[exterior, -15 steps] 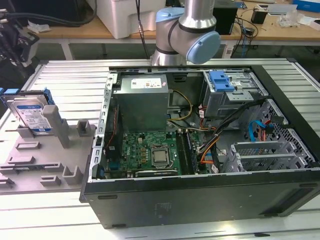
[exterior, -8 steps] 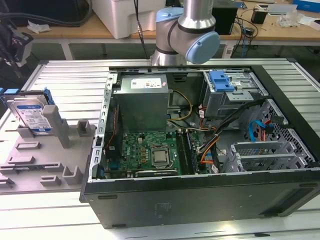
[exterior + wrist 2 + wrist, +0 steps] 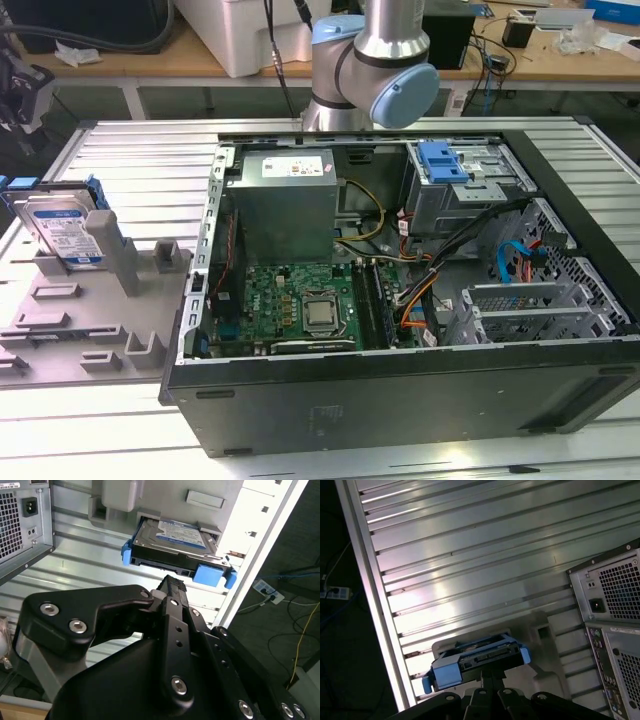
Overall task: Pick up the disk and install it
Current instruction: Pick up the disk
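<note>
You get no print here that can be read off. On the disk a blue-and-white label covers the face, seen in the exterior view and the second wrist view, but its lines of text are too small to make out. A white sticker sits on top of the power-supply box, and its print is likewise too fine. In the first wrist view a pale strip label lies on the back of the computer case, also unreadable.

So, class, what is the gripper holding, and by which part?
Nothing: the gripper hangs short of the silver-grey, blue-railed hard disk, which rests in its grey plastic stand.
</note>
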